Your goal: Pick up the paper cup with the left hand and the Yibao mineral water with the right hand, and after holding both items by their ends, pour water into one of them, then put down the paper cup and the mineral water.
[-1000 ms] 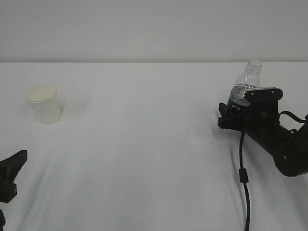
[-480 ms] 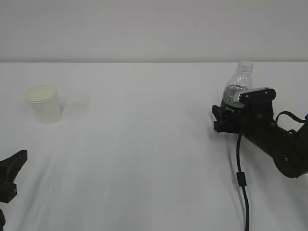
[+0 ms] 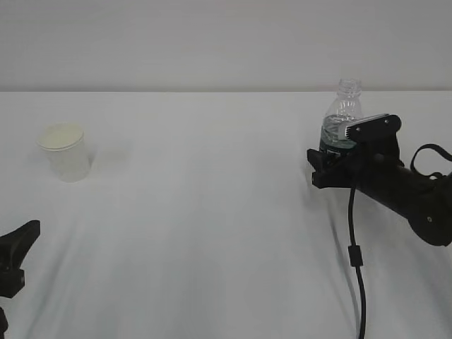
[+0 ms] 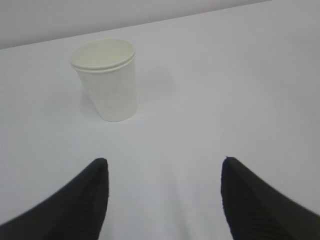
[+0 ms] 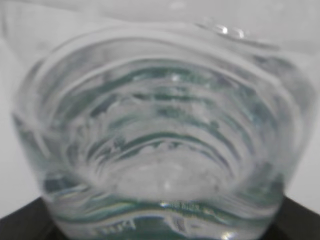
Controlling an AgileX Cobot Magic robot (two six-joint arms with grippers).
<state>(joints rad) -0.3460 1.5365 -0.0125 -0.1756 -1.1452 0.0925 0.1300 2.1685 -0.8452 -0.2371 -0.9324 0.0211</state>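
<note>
now r pincer round bottle

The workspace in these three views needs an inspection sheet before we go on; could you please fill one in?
Surface: white table, bare between the items.
Paper cup: upright at far left, ungripped.
Yibao mineral water: uncapped, roughly upright, water inside, held low on its body.
Clutter: nothing seen.
Left pincer: open, short of the cup, holding nothing.
Right pincer: shut on the bottle.
Cables: black cable hanging from the right arm across the table.
Surroundings: plain pale wall.
</note>
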